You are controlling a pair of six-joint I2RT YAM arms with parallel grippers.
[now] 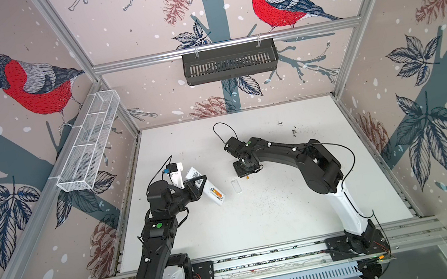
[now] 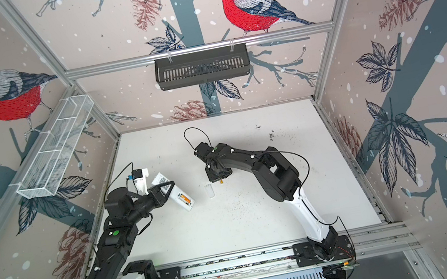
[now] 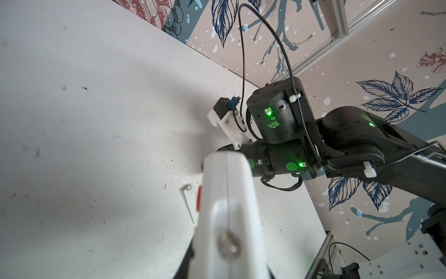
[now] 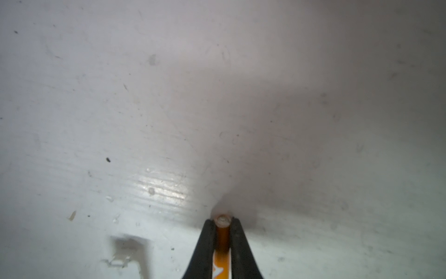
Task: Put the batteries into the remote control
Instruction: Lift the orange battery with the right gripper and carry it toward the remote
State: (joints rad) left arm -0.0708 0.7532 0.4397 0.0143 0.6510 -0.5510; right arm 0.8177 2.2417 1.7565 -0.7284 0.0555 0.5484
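Left gripper (image 1: 198, 182) closed on remote control (image 1: 209, 188), recess side up; first battery (image 1: 217, 192) sits in the recess; right gripper (image 1: 246, 175) pinches second battery (image 4: 222, 241) low over table (image 1: 289, 203), near the remote, off its recess end; loose cover (image 1: 236, 187) lies between remote and that gripper; judged roughly half done; left: seat second battery, likely refit cover.

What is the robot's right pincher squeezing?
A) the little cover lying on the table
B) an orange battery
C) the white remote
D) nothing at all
B: in the right wrist view, the right gripper is shut on an orange battery, whose pale metal tip pokes out between the jaws.
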